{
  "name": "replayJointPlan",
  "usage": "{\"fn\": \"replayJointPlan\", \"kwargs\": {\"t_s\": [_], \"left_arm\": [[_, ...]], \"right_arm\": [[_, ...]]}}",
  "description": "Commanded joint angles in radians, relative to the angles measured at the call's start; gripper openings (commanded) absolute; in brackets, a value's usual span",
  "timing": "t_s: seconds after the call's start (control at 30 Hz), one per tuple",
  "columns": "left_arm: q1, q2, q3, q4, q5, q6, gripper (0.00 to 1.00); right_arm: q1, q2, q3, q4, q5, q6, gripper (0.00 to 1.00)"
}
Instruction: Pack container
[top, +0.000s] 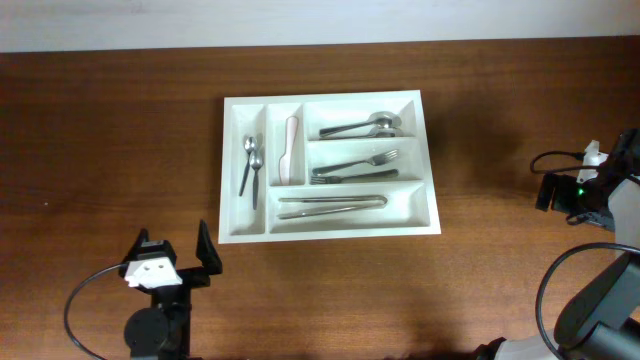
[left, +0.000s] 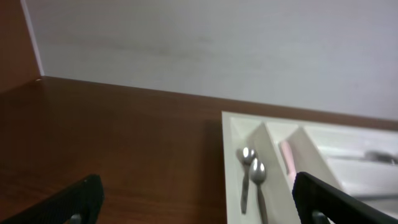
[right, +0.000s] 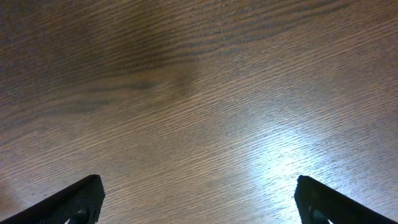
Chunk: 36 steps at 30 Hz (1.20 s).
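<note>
The white cutlery tray (top: 432, 210) lies in the middle of the table. Its two narrow upright compartments hold two small spoons (top: 250, 160) and a pink-white utensil (top: 290, 150). Its three long compartments hold large spoons (top: 362, 127), forks (top: 355, 167) and tongs (top: 332, 205). My left gripper (top: 172, 255) is open and empty, in front of the tray's near left corner. In the left wrist view (left: 198, 202) the tray (left: 231, 180) and small spoons (left: 252, 180) lie ahead to the right. My right gripper (top: 560, 190) is open and empty over bare wood at the far right; it also shows in the right wrist view (right: 199, 202).
The wooden table (top: 110, 140) runs to a pale wall (left: 205, 43) at the back. The arms' bases and cables sit at the front left (top: 150, 320) and front right (top: 590, 300).
</note>
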Motion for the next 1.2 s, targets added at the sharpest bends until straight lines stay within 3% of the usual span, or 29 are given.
{"fn": "replayJointPlan", "kwargs": {"t_s": [0.0,0.27,1.17], "left_arm": [[0.008,-0.039,-0.050,0.012,0.081,0.060,0.99],[0.008,-0.039,-0.070,0.021,0.107,0.122,0.99],[0.008,-0.039,-0.070,0.022,0.107,0.123,0.99]], "right_arm": [[0.000,0.005,0.000,0.000,-0.010,-0.003,0.99],[0.000,0.005,0.000,0.000,-0.009,-0.003,0.99],[0.000,0.005,0.000,0.000,-0.010,-0.003,0.99]]}}
